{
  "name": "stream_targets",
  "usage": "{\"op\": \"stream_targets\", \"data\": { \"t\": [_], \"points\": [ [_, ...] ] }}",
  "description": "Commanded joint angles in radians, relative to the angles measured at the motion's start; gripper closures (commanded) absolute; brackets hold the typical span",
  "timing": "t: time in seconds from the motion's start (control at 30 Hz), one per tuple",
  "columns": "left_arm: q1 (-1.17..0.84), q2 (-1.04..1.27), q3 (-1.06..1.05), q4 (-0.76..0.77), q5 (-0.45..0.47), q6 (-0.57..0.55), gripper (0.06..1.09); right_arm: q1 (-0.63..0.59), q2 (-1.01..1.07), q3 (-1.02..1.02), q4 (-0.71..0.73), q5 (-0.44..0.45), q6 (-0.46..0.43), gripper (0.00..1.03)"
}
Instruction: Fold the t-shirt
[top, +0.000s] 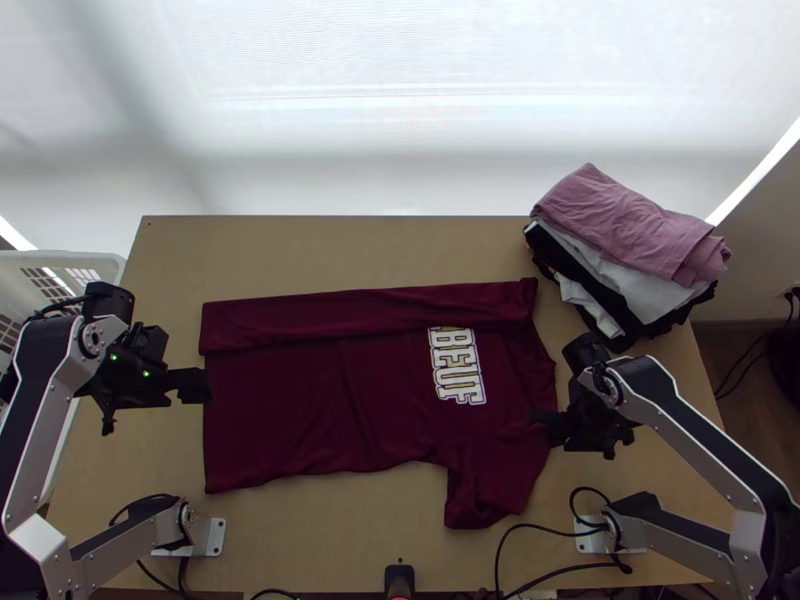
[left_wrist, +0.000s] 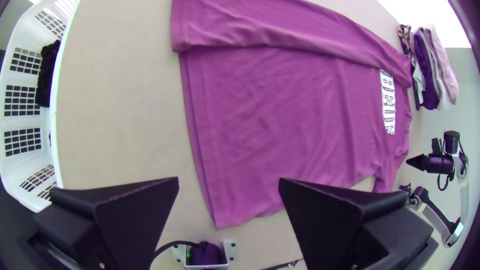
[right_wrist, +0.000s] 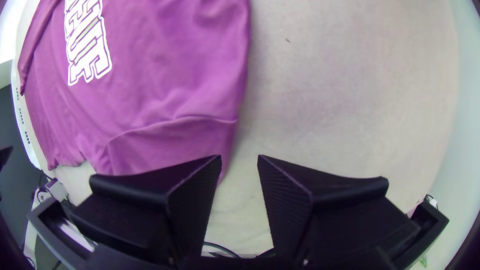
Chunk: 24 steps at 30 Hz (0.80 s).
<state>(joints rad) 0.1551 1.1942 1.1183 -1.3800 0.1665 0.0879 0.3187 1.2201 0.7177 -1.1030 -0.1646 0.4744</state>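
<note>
The dark red t-shirt (top: 330, 400) lies on the table with its far long side folded over in a strip; the near sleeve sticks out toward the table's near edge. My left gripper (top: 205, 385) is at the shirt's left hem, and my right gripper (top: 545, 420) is by its right edge near that sleeve. In the left wrist view, my left gripper (left_wrist: 229, 182) stands open above the hem of the shirt (left_wrist: 280, 125). In the right wrist view, my right gripper (right_wrist: 240, 160) is open, with the edge of the shirt (right_wrist: 165, 100) beside one finger.
A pile of folded clothes (top: 630, 250) sits at the table's far right corner. A white basket (top: 60, 262) stands off the left side, with dark cloth (left_wrist: 47, 75) inside. Black cables (top: 540, 575) run along the near edge of the table (top: 340, 250).
</note>
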Motion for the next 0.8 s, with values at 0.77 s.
{"op": "stream_targets", "data": {
  "t": [0.77],
  "points": [
    [-0.078, -0.056, -0.190, -0.128, -0.147, 0.233, 0.11, 0.060, 0.094, -0.070, 0.111, -0.050, -0.014, 0.92]
  ]
}}
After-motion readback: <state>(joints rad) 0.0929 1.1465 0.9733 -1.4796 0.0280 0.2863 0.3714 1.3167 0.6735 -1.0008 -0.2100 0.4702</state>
